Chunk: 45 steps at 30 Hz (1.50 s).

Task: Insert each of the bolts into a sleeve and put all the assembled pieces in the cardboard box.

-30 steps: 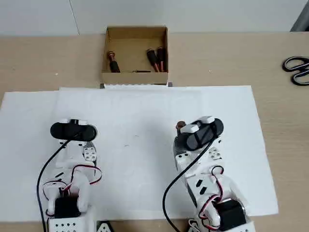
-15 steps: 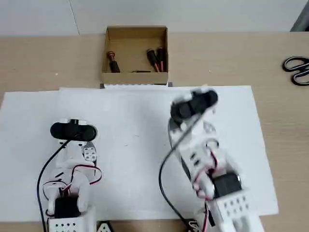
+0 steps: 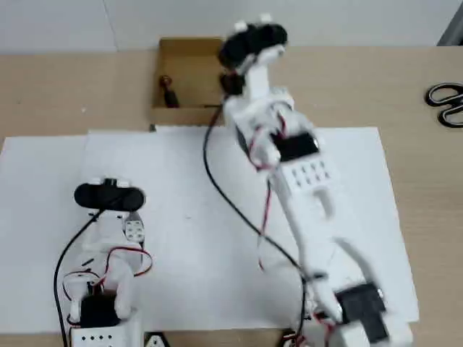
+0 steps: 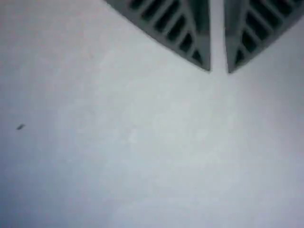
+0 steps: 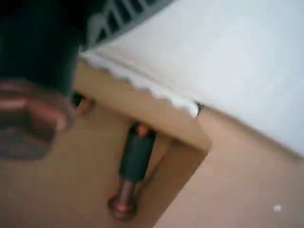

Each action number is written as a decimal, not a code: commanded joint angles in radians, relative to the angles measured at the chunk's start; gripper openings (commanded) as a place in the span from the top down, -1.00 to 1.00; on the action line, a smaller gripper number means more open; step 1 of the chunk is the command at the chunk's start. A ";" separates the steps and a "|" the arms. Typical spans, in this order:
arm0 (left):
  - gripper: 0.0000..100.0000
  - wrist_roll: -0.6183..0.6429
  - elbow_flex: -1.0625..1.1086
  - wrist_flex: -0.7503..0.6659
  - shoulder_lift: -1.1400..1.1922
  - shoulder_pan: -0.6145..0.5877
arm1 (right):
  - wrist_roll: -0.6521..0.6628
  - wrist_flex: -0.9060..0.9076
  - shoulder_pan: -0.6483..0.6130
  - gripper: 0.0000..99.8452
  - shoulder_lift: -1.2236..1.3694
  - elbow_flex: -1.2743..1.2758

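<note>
High view puts our right arm stretched out over the cardboard box (image 3: 181,114). What are we carrying?

Right wrist view answers that: our right hand (image 5: 80,28) is clamped on the held piece (image 5: 35,80), a dark sleeve with the bolt's copper head poking out. It hangs above the box's floor, seemingly close to the wall that borders the paper sheet (image 3: 181,195).

So where might we slip?

We judge that letting go this near the wall could bounce the held piece off the rim and out onto the sheet. It could also land on the boxed piece (image 5: 132,166) lying just inside that wall. A hard drop might jolt the bolt from its sleeve.

And our left hand (image 4: 218,70)?

Well apart from the box, over the sheet, with its fingers drawn to a thin slit and holding nothing.
</note>
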 commanded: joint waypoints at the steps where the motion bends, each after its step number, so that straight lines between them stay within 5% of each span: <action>1: 0.99 0.000 -0.005 -0.023 -0.011 0.002 | -0.008 -0.038 0.027 1.00 0.180 -0.276; 20: 0.99 0.000 -0.005 -0.023 -0.011 0.002 | -0.012 -0.286 0.068 0.99 1.046 -1.016; 25: 0.99 0.000 -0.005 -0.023 -0.011 0.002 | -0.008 -0.286 0.068 0.95 1.133 -1.088; 32: 0.99 0.000 -0.004 -0.023 -0.011 0.002 | -0.008 -0.237 0.067 0.42 1.159 -1.092; 45: 0.99 0.000 -0.004 -0.023 -0.011 0.002 | -0.009 -0.229 0.062 0.49 1.158 -1.092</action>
